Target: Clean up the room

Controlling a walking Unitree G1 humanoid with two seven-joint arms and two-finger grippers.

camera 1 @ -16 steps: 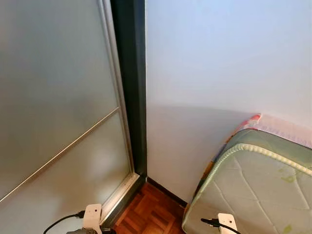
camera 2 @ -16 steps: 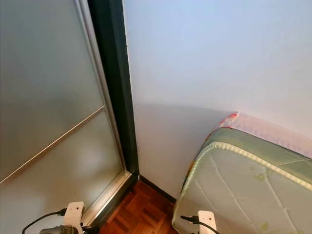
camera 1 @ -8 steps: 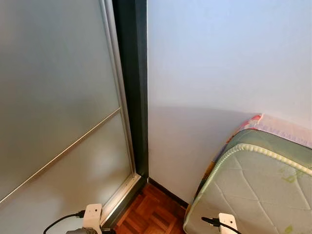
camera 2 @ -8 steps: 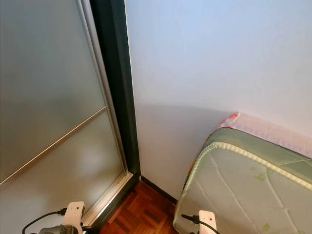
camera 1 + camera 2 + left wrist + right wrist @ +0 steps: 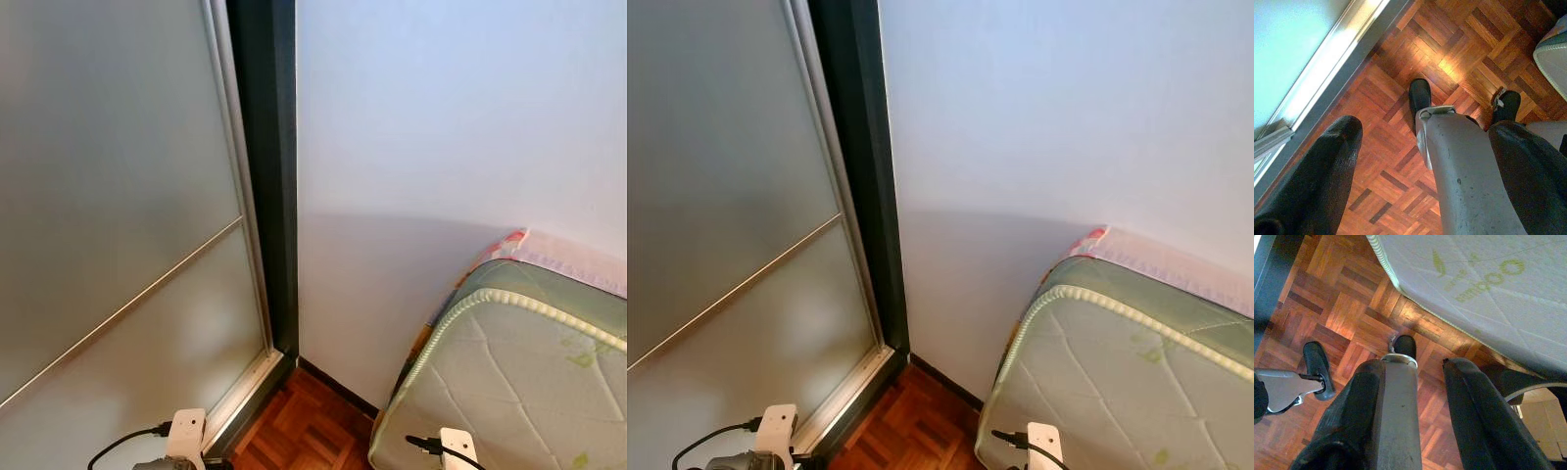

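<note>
I face a room corner. Both arms hang low at my sides, and the white wrist mounts, left [image 5: 185, 432] and right [image 5: 456, 446], show at the bottom edge of the head view. My left gripper [image 5: 1425, 129] points down at the parquet floor [image 5: 1449, 44], open and holding nothing, with my silver leg and black foot [image 5: 1419, 95] behind the gap. My right gripper [image 5: 1413, 364] also hangs open and holding nothing over the parquet, beside the mattress [image 5: 1488, 284].
A frosted sliding door [image 5: 108, 215] with a dark frame [image 5: 266, 176] stands on my left. A white wall [image 5: 451, 127] is straight ahead. A quilted green-edged mattress [image 5: 509, 382] is close on my right. A narrow strip of parquet [image 5: 309, 426] lies between them.
The head view has drifted very slightly; nothing in the scene has moved.
</note>
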